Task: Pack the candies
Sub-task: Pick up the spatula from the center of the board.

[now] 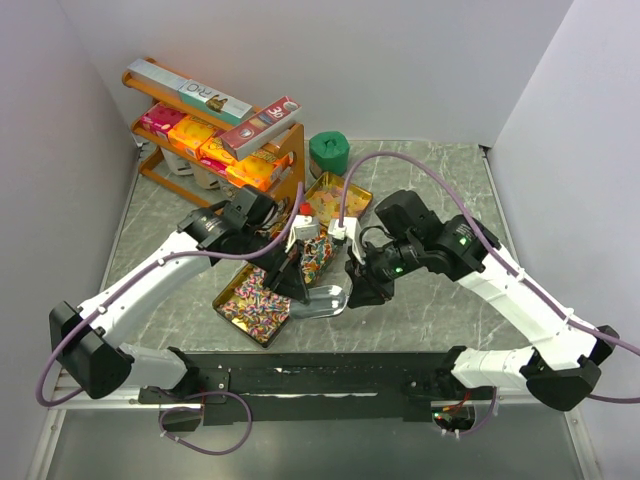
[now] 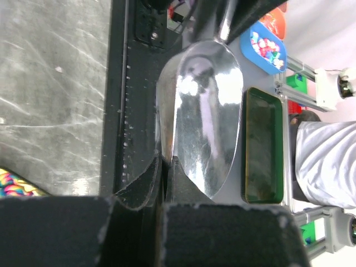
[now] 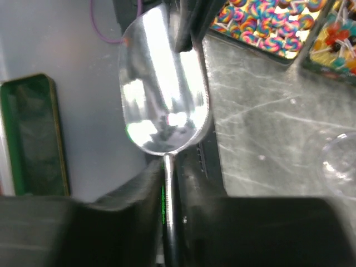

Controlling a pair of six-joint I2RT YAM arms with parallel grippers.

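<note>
A shiny metal scoop (image 1: 325, 298) hangs between both grippers above the table's front edge, its bowl empty. My left gripper (image 1: 296, 284) is shut on the scoop's (image 2: 206, 122) rim, which is pinched between the pads. My right gripper (image 1: 358, 290) is shut on the thin handle (image 3: 168, 189), with the bowl (image 3: 164, 94) just ahead of it. The candies (image 1: 255, 300) fill a gold tray beside the left gripper, seen as swirled sweets (image 3: 261, 25) in the right wrist view. More candies (image 1: 316, 250) lie heaped behind the scoop, and red-blue-yellow ones (image 3: 334, 44) sit in another tray.
An orange rack (image 1: 215, 140) holding cardboard boxes stands at the back left, with a green container (image 1: 328, 152) beside it. A gold tin (image 1: 335, 195) lies mid-table. A clear cup (image 3: 339, 161) stands near the right gripper. Below the table edge lies a green tin (image 2: 264, 144).
</note>
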